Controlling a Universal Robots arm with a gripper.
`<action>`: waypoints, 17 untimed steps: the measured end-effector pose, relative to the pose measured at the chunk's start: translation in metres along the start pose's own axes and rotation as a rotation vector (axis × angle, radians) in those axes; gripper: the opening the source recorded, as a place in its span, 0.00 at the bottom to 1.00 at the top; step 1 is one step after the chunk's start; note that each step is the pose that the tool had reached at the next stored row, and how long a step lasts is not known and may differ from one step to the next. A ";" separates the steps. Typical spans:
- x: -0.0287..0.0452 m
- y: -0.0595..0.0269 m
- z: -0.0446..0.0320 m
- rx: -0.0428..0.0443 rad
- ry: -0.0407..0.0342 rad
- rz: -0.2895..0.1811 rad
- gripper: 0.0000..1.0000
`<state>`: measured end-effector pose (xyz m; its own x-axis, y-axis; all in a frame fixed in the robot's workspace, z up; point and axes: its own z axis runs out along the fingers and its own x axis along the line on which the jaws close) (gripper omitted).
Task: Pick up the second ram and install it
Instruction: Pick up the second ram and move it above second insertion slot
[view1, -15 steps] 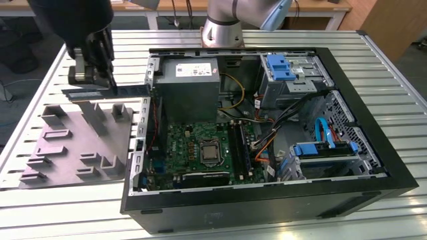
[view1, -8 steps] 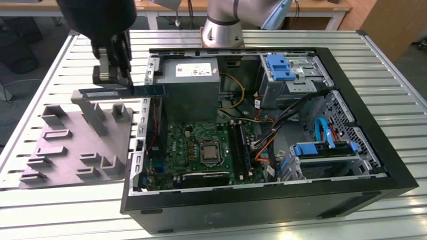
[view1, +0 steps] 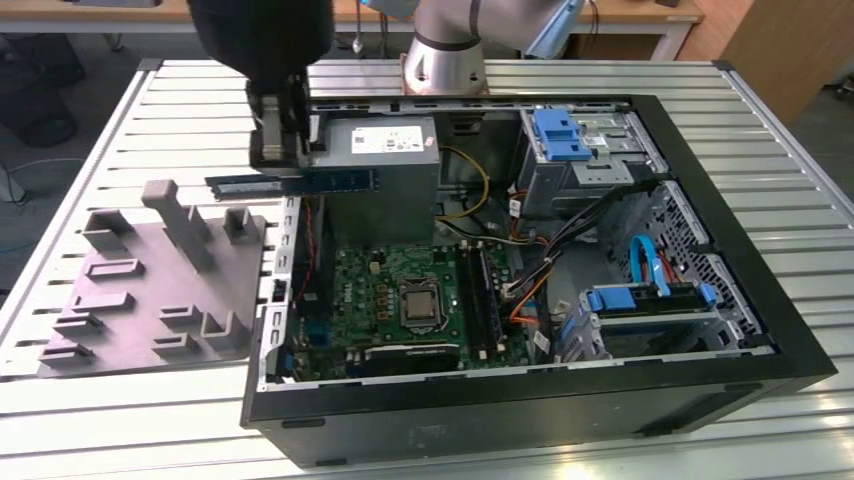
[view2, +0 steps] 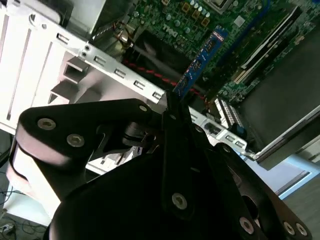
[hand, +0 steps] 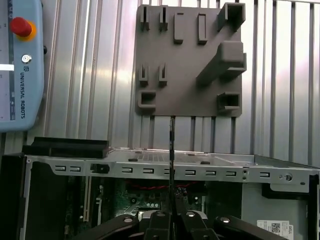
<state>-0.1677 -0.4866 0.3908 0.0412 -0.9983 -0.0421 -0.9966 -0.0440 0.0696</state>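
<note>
Second ram (view1: 336, 181) level in claw (view1: 276, 162)

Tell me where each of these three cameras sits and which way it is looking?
Exterior view: off the arm, above the table, looking down into the open computer case; shows the arm and its pincer gripping the second ram.
First wrist view: on the wrist, looking past the pincer over the case's edge to the grey fixture plate.
Second wrist view: on the wrist, looking along the pincer onto the motherboard.
Shared: both wrist views show the pincer holding the ram; the plate also shows in the exterior view.
</note>
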 end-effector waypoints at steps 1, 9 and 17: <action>0.0002 -0.0042 -0.0002 -0.0005 -0.0001 0.000 0.14; 0.0016 -0.0387 -0.0018 -0.0051 -0.0002 0.000 0.14; 0.0030 -0.0717 -0.0034 -0.0094 -0.0003 0.000 0.14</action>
<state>-0.0958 -0.4866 0.3890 0.0407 -0.9983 -0.0424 -0.9959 -0.0440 0.0790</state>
